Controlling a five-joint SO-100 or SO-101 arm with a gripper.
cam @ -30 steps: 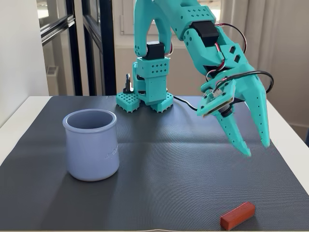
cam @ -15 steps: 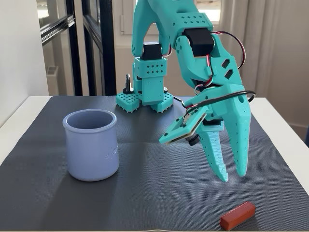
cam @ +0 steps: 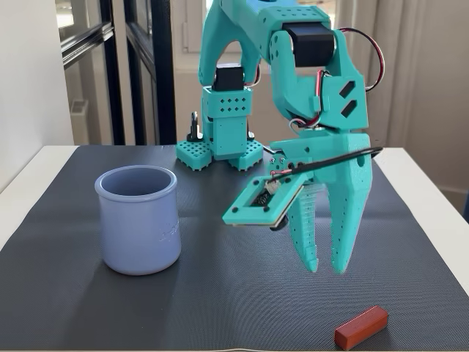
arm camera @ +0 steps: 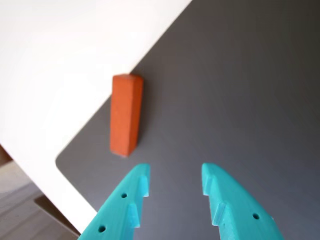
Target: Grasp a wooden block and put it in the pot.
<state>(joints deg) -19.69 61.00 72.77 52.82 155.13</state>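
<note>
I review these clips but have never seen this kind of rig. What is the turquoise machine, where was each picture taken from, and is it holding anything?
It is a small arm bolted at the back of a table, ending in a two-finger hand. The fixed view looks at the table from the front. The wrist view comes from a camera on the arm itself, looking down past the fingers. A dark mat covers the table. On it stand a pale blue pot and, near the front edge, a small reddish-brown block. The hand is open, holds nothing, and hangs above the mat short of the block.
</note>
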